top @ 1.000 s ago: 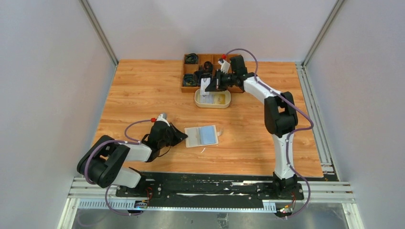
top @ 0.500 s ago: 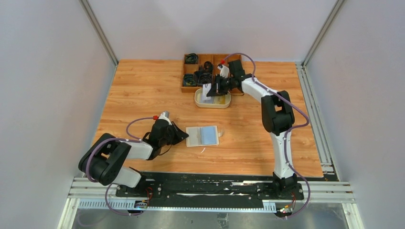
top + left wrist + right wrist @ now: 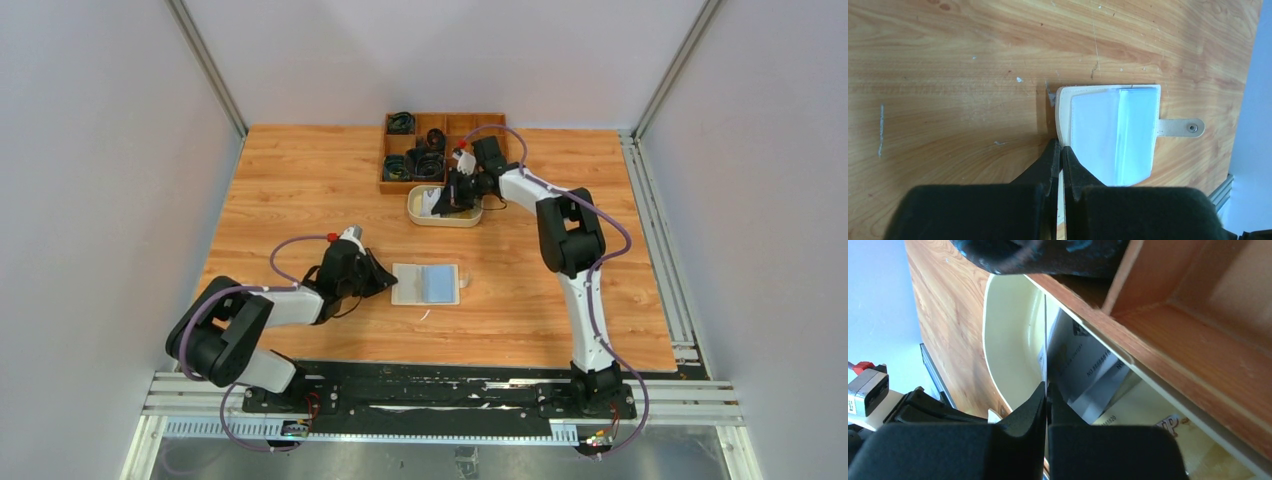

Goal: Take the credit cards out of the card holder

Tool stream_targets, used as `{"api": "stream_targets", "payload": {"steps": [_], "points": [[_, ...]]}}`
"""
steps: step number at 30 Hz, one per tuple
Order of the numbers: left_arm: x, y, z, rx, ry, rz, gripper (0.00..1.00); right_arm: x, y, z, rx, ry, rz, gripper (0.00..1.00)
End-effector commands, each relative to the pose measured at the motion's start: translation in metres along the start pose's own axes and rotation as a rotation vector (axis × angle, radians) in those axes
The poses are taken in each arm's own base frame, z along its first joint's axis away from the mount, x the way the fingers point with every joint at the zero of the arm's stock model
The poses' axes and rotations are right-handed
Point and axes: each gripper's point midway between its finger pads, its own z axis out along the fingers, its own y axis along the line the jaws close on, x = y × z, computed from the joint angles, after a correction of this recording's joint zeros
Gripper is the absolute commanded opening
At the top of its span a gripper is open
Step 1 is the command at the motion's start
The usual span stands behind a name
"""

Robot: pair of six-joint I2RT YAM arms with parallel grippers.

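Note:
The beige card holder [image 3: 410, 285] lies open on the table, closure tab to the right. In the left wrist view it [image 3: 1064, 107] shows pale blue plastic sleeves. My left gripper [image 3: 386, 284] is shut on the holder's left edge, fingertips pinched on the rim [image 3: 1061, 146]. My right gripper [image 3: 441, 199] is down in the cream oval dish [image 3: 470, 221], shut on a thin card seen edge-on [image 3: 1046, 340]. Another printed card [image 3: 1088, 370] leans in the dish [image 3: 1010, 335].
A wooden compartment tray [image 3: 384, 160] with black coiled items [image 3: 410, 166] stands right behind the dish; its wall [image 3: 1173, 355] is close above my right fingers. Grey walls and metal rails border the table.
My right gripper has come down with the card, from above the dish into it. My left gripper has shifted slightly right, and the card holder now lies squarer.

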Motion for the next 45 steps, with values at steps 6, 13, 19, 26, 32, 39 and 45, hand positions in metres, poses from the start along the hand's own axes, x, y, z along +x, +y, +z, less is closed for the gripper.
{"api": "stream_targets", "payload": {"steps": [6, 13, 19, 26, 32, 39, 45], "points": [[-0.025, -0.018, 0.001, -0.02, -0.02, 0.084, 0.0, -0.009, 0.014, -0.001, 0.033, -0.011, -0.033, 0.32], [-0.038, -0.033, 0.007, -0.006, -0.032, 0.087, 0.0, -0.054, 0.06, -0.052, 0.097, -0.144, -0.173, 0.61], [-0.039, -0.03, 0.009, -0.019, -0.038, 0.082, 0.0, -0.052, 0.102, -0.096, 0.154, -0.234, -0.286, 0.65], [-0.043, -0.034, 0.014, -0.017, -0.038, 0.075, 0.0, 0.028, 0.126, -0.099, 0.259, -0.242, -0.415, 0.66], [-0.057, -0.048, 0.015, -0.014, -0.053, 0.08, 0.0, 0.078, 0.109, -0.101, 0.304, -0.358, -0.343, 0.68], [-0.069, -0.052, 0.017, -0.064, -0.042, 0.102, 0.0, 0.108, 0.12, -0.079, 0.261, -0.329, -0.371, 0.68], [-0.066, -0.046, 0.016, -0.09, -0.032, 0.096, 0.0, 0.123, 0.134, -0.047, 0.227, -0.276, -0.393, 0.68]]}}
